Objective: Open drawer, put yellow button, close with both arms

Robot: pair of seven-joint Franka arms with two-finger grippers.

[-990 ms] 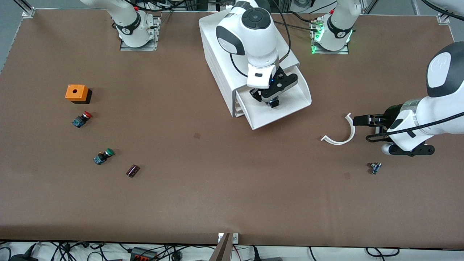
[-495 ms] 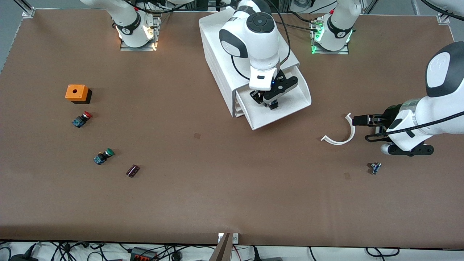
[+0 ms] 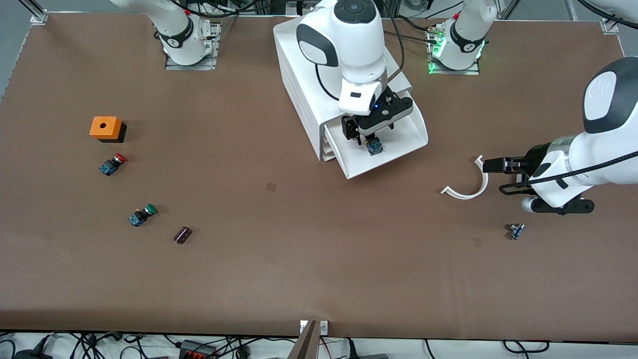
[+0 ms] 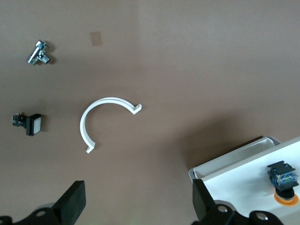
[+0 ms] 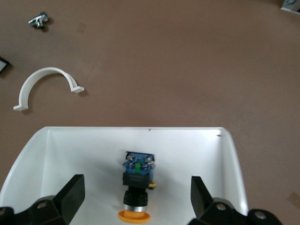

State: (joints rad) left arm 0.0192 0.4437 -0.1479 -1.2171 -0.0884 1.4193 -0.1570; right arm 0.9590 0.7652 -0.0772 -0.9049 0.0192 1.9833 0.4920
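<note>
Lying on the white floor of the pulled-out drawer [image 3: 398, 142], the yellow button [image 3: 374, 146] is resting free, with its yellow-orange cap and black-and-blue body plain in the right wrist view [image 5: 136, 187]. The right gripper [image 3: 366, 132] is hanging just above it over the drawer, its fingers [image 5: 70, 194] spread wide to either side of the button and touching nothing. The drawer is sticking out of the white cabinet [image 3: 299, 65] toward the front camera and the left arm's end of the table. The left gripper [image 3: 491, 165] is waiting high over the table at that end, its fingers [image 4: 75, 206] likewise spread apart and holding nothing, beside a white curved strip [image 3: 468, 184] that is lying flat on the brown table [image 3: 299, 259]. A small metal part [image 3: 516, 231] is sitting nearer the front camera than that strip.
</note>
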